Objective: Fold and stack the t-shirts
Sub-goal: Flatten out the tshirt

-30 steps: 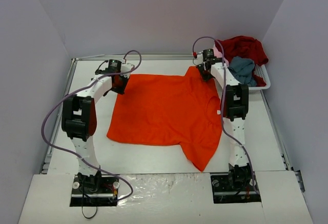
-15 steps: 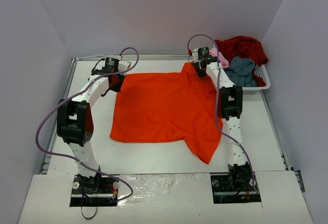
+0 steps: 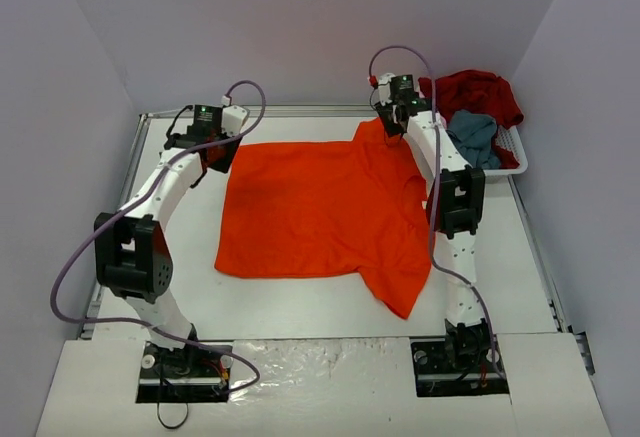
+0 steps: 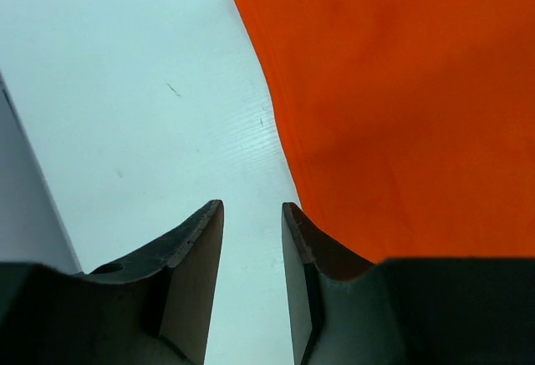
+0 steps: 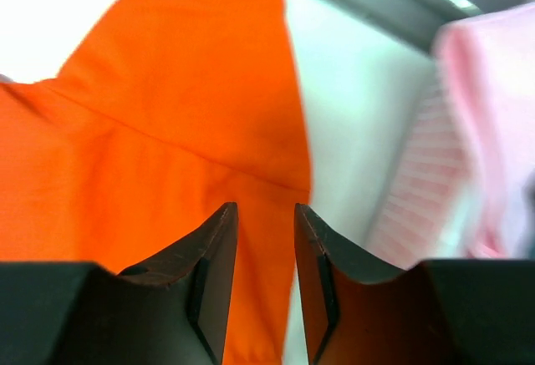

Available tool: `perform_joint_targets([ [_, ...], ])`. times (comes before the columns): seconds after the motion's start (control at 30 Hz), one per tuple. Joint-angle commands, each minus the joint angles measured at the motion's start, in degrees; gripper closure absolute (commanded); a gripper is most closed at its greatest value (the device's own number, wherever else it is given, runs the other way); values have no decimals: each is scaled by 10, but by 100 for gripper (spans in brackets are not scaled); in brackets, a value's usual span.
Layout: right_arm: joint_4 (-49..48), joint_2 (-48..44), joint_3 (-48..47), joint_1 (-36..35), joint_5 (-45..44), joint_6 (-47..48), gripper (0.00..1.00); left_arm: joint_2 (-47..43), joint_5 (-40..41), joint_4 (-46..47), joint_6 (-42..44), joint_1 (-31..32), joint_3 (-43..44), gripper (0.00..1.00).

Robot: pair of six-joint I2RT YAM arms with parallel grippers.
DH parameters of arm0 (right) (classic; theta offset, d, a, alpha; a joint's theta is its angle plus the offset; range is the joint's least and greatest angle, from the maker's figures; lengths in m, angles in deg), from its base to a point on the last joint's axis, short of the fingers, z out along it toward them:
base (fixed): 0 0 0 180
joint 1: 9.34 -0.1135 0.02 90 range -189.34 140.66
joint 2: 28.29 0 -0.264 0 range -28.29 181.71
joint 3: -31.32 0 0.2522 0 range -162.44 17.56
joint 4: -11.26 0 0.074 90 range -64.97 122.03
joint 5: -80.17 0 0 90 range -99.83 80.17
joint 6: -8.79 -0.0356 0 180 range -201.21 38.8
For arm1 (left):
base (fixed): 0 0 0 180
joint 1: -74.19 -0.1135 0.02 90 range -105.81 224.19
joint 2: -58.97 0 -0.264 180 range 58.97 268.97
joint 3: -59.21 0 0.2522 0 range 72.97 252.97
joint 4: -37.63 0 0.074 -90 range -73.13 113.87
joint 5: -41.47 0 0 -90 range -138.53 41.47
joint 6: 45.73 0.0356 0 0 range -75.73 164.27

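Since the orange-red t-shirt (image 3: pixel 320 207) lies spread flat on the desk (image 3: pixel 300 302), far-corner positions look like setup for a fold. Left tool (image 4: pixel 251 208): narrow gap, empty, just off the hem corner. Right tool (image 5: pixel 265 208): narrow gap, empty, above the far sleeve.

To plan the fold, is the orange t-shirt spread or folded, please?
Spread: the orange-red t-shirt lies flat on the table, body and sleeves laid out.
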Motion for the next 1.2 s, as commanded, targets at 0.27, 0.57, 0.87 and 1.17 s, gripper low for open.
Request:
perform_joint_targets([
  [0.27, -1, -242, 178, -20, -11, -7, 97, -79, -49, 8, 2, 5, -67, 97],
  [0.57, -1, -348, 390, -20, -25, 4, 100, -10, -110, 29, -29, 34, -90, 98],
  [0.87, -2, -303, 450, -20, -12, 0, 100, 64, -140, 58, -51, 55, -103, 98],
  [1.17, 0, -221, 414, -21, -10, -3, 100, 124, -117, 31, -66, 59, -79, 98],
])
